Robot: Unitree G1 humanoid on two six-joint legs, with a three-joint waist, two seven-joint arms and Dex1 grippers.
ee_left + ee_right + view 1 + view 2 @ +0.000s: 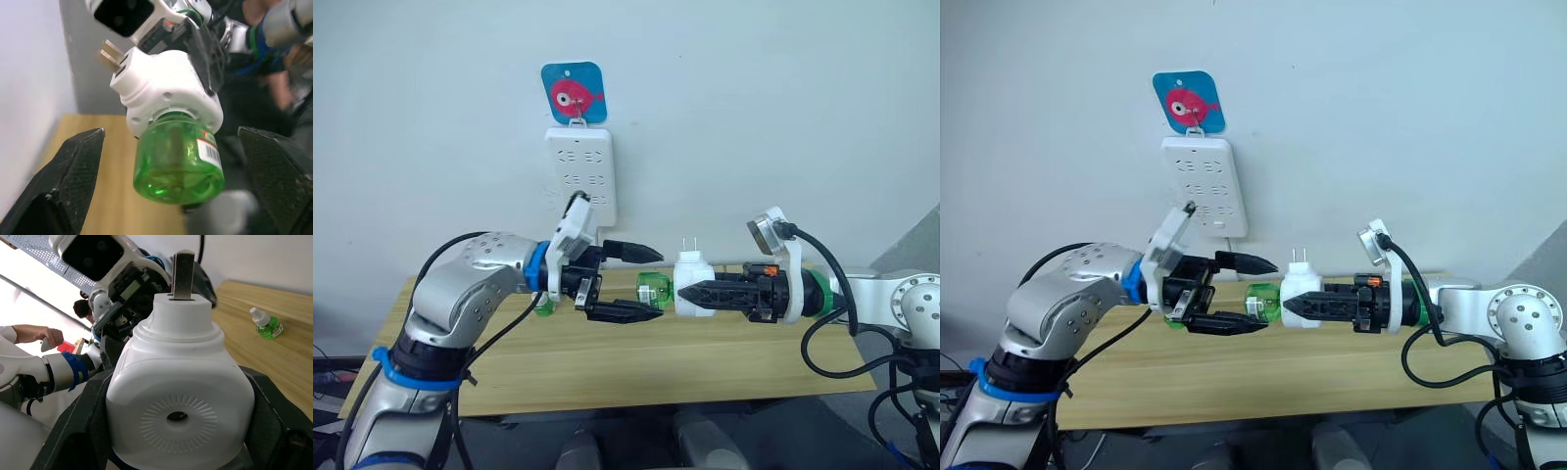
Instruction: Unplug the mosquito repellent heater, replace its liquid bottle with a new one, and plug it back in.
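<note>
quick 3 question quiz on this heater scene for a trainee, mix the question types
1. True or false: the heater is plugged into the power strip.
2. Which gripper holds the heater: A left, B right?
3. Fill in: the bottle screwed into the heater is ____ in colour.

Key: 1 false, it is held in the air with its prongs bare. 2 B. 3 green.

Light wooden table (705, 367) against wall; small green capped bottle (265, 325) standing on it.
</note>
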